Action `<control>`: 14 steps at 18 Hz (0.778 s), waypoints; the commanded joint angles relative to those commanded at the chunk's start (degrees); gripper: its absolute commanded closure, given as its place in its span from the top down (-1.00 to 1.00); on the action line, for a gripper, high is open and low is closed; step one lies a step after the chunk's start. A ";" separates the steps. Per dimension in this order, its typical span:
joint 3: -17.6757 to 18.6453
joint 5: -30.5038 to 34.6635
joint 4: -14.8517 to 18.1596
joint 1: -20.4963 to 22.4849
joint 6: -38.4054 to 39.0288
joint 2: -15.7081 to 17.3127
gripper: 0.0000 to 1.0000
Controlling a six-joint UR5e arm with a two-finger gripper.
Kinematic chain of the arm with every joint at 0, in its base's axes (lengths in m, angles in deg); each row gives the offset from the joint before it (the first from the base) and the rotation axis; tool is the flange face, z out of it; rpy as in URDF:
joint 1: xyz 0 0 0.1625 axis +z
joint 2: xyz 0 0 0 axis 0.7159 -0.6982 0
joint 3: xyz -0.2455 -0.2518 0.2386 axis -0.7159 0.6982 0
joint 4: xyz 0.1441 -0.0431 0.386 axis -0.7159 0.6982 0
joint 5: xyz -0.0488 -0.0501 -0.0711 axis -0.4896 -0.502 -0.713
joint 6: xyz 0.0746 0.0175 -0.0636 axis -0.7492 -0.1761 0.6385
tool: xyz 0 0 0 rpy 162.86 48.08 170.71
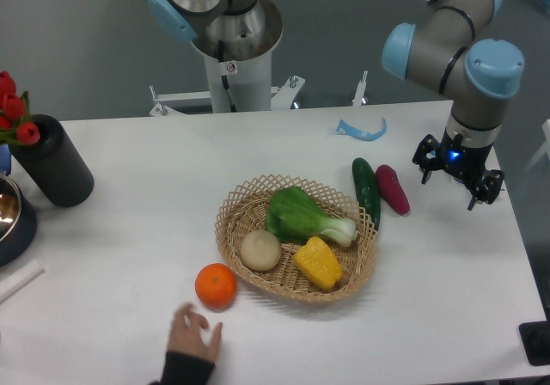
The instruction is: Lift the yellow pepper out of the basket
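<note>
The yellow pepper (319, 263) lies in the front right part of the wicker basket (230, 230), next to a green leafy vegetable (301, 215) and a pale beige round ball (260, 250). My gripper (456, 175) hangs above the table at the right, well away from the basket and to the right of it. Its black fingers (424, 158) stand spread apart and hold nothing.
A green cucumber (366, 192) and a dark red vegetable (393, 188) lie between the basket and the gripper. An orange fruit (216, 285) sits in front of the basket, with a person's hand (192, 333) beside it. A black vase of red flowers (51, 161) stands at the left.
</note>
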State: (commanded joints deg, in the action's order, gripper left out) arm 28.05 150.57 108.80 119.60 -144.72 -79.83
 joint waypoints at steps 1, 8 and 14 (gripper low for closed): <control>0.00 0.09 0.00 0.00 0.00 0.00 1.00; -0.09 0.00 0.09 -0.35 4.37 -0.09 1.00; -0.26 0.00 0.26 -1.05 10.02 0.61 1.00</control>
State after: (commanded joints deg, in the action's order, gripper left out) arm 27.79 150.56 109.06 118.55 -134.70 -79.22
